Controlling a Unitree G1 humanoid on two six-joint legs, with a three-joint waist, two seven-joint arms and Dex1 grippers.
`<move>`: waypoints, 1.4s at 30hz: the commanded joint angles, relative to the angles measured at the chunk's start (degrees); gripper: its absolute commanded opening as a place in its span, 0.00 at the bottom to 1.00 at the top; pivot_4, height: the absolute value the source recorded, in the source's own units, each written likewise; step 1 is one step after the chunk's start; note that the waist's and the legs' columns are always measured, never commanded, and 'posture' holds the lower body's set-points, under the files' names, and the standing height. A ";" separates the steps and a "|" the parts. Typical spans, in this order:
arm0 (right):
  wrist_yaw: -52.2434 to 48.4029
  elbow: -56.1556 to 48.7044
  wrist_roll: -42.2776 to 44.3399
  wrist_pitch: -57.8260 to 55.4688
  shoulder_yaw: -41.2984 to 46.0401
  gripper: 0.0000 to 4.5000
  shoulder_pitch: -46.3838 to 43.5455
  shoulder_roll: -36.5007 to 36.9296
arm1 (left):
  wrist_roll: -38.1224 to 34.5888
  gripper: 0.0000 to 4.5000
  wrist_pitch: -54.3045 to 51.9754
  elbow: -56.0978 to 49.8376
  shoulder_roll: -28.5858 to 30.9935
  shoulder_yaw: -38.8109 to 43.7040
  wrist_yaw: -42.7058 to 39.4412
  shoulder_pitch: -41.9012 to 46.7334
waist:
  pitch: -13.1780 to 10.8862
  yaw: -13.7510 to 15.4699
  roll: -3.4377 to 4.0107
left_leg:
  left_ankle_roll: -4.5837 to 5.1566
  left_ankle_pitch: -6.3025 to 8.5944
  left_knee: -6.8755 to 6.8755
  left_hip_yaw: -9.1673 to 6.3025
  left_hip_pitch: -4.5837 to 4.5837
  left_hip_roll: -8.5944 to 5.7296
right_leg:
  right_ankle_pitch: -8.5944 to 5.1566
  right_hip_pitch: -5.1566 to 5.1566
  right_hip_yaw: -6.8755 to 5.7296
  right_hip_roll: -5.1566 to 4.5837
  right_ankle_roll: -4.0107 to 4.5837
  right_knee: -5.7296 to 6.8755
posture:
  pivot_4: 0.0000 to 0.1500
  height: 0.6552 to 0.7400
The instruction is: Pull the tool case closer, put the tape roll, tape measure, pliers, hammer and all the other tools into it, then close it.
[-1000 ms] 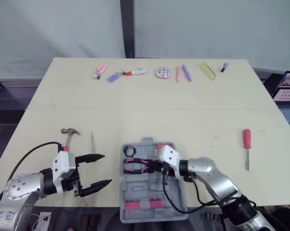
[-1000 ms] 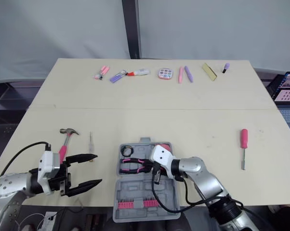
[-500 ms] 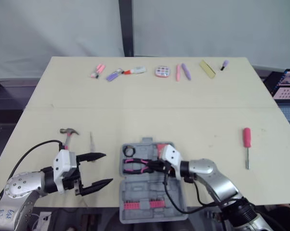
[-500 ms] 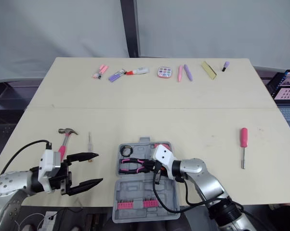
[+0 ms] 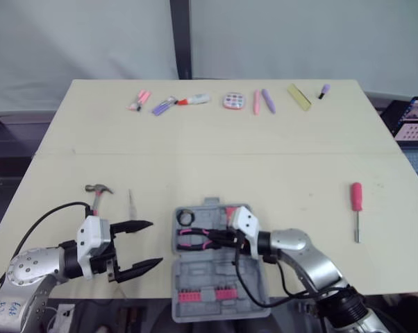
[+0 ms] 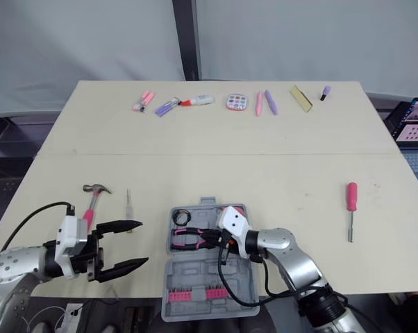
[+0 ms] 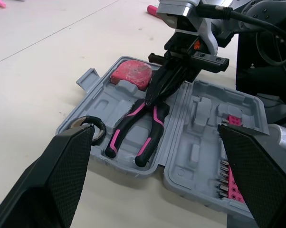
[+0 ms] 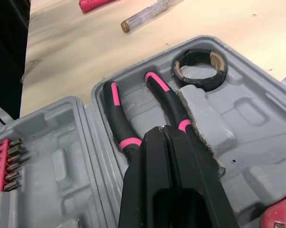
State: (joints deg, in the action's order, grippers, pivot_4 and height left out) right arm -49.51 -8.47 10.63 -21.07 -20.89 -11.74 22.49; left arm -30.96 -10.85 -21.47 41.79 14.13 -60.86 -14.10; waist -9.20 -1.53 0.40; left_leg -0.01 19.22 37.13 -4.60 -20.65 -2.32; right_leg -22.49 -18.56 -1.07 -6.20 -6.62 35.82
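The grey tool case [image 5: 254,274] lies open at the table's near edge. In it are a black tape roll [image 5: 187,217], a pink tape measure [image 7: 132,72] and black-and-pink pliers [image 5: 194,239]. My right gripper [image 5: 214,239] is shut, its fingertips [image 8: 163,130] lying over the pliers' head, which they hide. My left gripper [image 5: 154,243] hangs wide open just left of the case, holding nothing. A hammer [image 5: 98,195] and a thin small screwdriver [image 5: 132,203] lie on the table beyond it. A pink screwdriver [image 5: 356,208] lies far to the right.
Several small pink and purple items [image 5: 164,105] and a yellow block [image 5: 298,98] line the table's far edge. A pink rack of bits [image 5: 205,296] sits in the case's near half. A laptop [image 5: 416,111] stands off the table's right side.
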 commanded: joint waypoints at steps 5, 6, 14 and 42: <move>-0.38 0.73 -0.72 1.42 -1.20 0.01 0.76 -0.36 | 0.10 1.00 0.04 -1.32 0.48 -0.01 0.05 0.02 | -0.07 -0.04 0.03 | 0.00 0.00 0.01 0.01 0.00 0.00 | 0.00 -0.01 0.00 0.00 0.00 0.00 | 1.00 1.00; -0.33 1.07 -0.87 1.61 -1.30 0.01 0.71 -0.45 | 0.09 1.00 0.03 -1.35 0.49 0.01 0.04 -0.02 | -0.07 -0.04 0.03 | 0.00 0.00 0.01 0.01 0.00 0.00 | 0.00 -0.01 -0.01 0.00 0.00 0.00 | 1.00 1.00; 0.38 5.30 -3.14 2.76 -2.30 0.01 1.34 0.19 | 0.15 1.00 0.22 -1.06 0.56 0.19 -0.21 -0.29 | -0.07 -0.01 0.03 | 0.00 0.00 0.02 0.02 0.00 0.01 | 0.00 0.00 -0.01 0.01 0.00 0.00 | 1.00 1.00; 2.28 13.85 -11.26 3.46 -7.20 0.01 2.70 3.27 | 0.20 1.00 0.34 -0.68 0.61 0.20 -0.36 -0.12 | 0.21 0.05 -0.25 | -0.02 0.00 -0.03 -0.02 0.27 0.03 | 0.00 0.20 -0.01 0.01 0.01 -0.04 | 1.00 1.00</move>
State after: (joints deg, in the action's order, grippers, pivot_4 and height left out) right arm -49.13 -3.56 4.86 -13.79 -25.23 -11.86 23.44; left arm -30.94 -10.89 -21.50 41.79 14.02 -60.87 -14.20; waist -9.00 -1.49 0.16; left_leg -0.03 19.22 37.08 -4.63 -20.34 -2.28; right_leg -22.49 -18.35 -1.08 -6.19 -6.61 35.75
